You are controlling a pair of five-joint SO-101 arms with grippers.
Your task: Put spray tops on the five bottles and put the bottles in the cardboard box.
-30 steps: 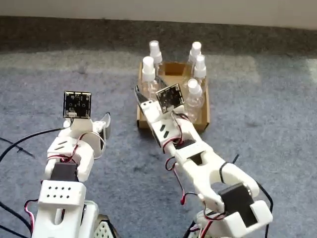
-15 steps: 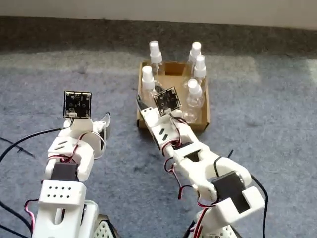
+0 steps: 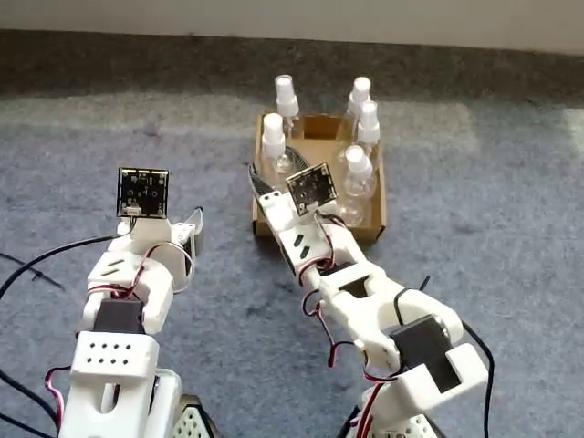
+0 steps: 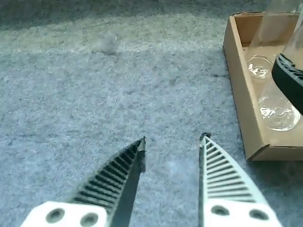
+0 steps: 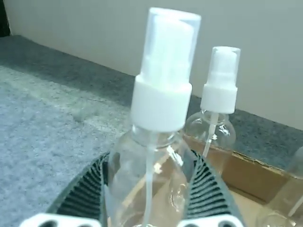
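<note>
Our right gripper is clamped on a capped bottle standing in the cardboard box (by the wall nearer our left arm), with four other bottles close by. Our left gripper hangs, fingers apart, over the grey worktop.

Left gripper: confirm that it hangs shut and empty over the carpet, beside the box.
Not shut. The left wrist view shows the left gripper open, with bare carpet in the gap. The rest holds: it is empty, over the carpet, beside the box.
</note>
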